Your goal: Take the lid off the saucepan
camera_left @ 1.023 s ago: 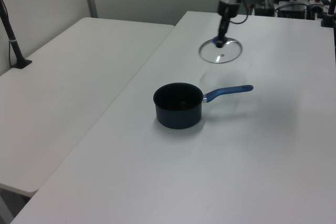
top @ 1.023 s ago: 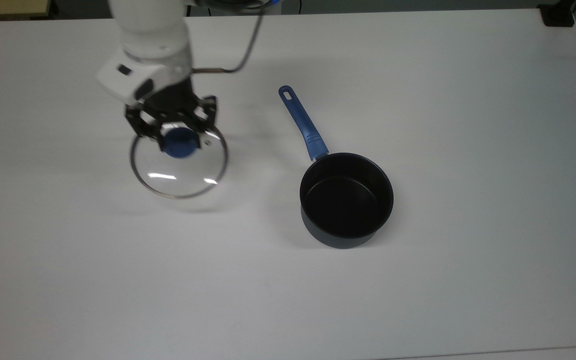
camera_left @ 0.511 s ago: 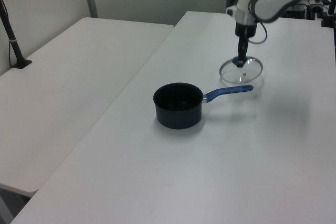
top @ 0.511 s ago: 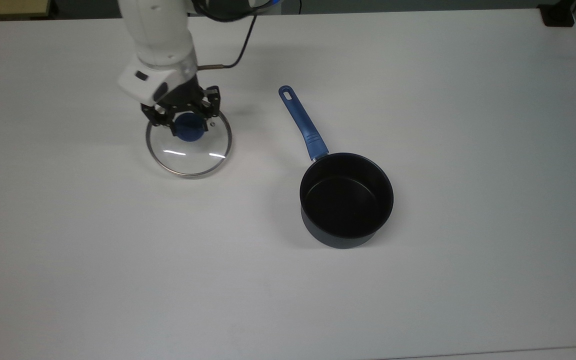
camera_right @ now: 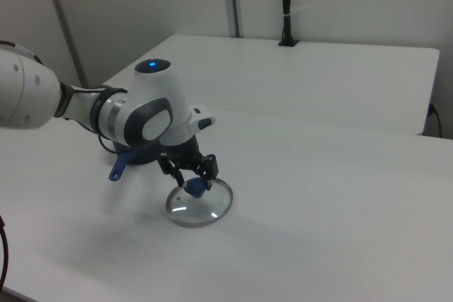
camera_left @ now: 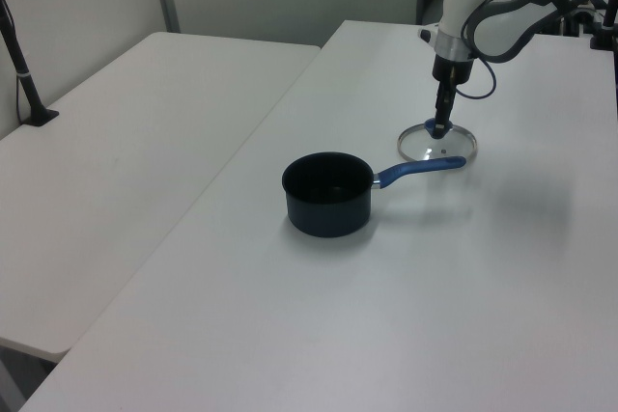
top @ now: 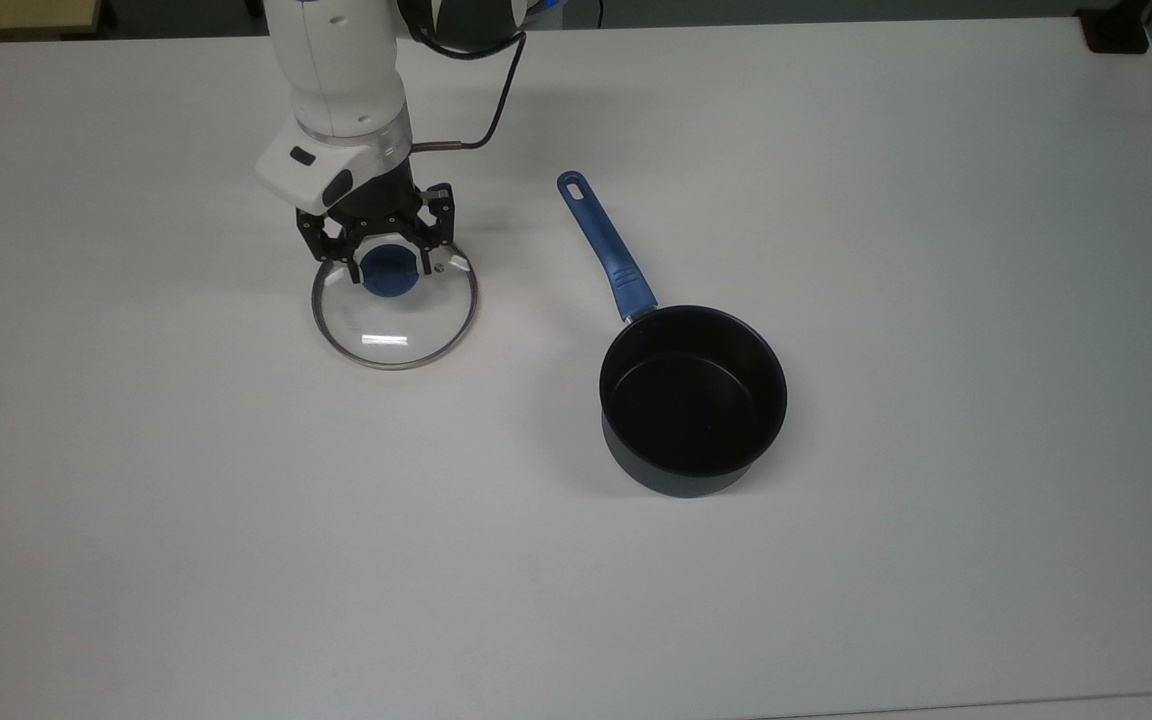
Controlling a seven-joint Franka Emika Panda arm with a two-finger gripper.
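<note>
Saucepan (top: pixel 693 398): uncovered, black inside showing, upright toward the near edge of the white worktop (top: pixel 836 600) in the top view, well apart from the lid; long axis runs along its blue handle (top: pixel 604 246), which points toward the far edge and slightly to the top view's left, oval hole at the tip. Lid (top: pixel 394 315): clear glass disc with metal rim, lying flat or very nearly so on the worktop farther back, toward the top view's far left corner, blue knob (top: pixel 390 271) upward; round, so no long axis of its own. Gripper (top: pixel 388 262): directly over the lid, pointing straight down, jaws wide and still opening about the knob. Step in hand, as judged: setting the lid down; let the rim rest fully on the worktop, part the jaws, then rise straight up so the disc does not slide or tip
</note>
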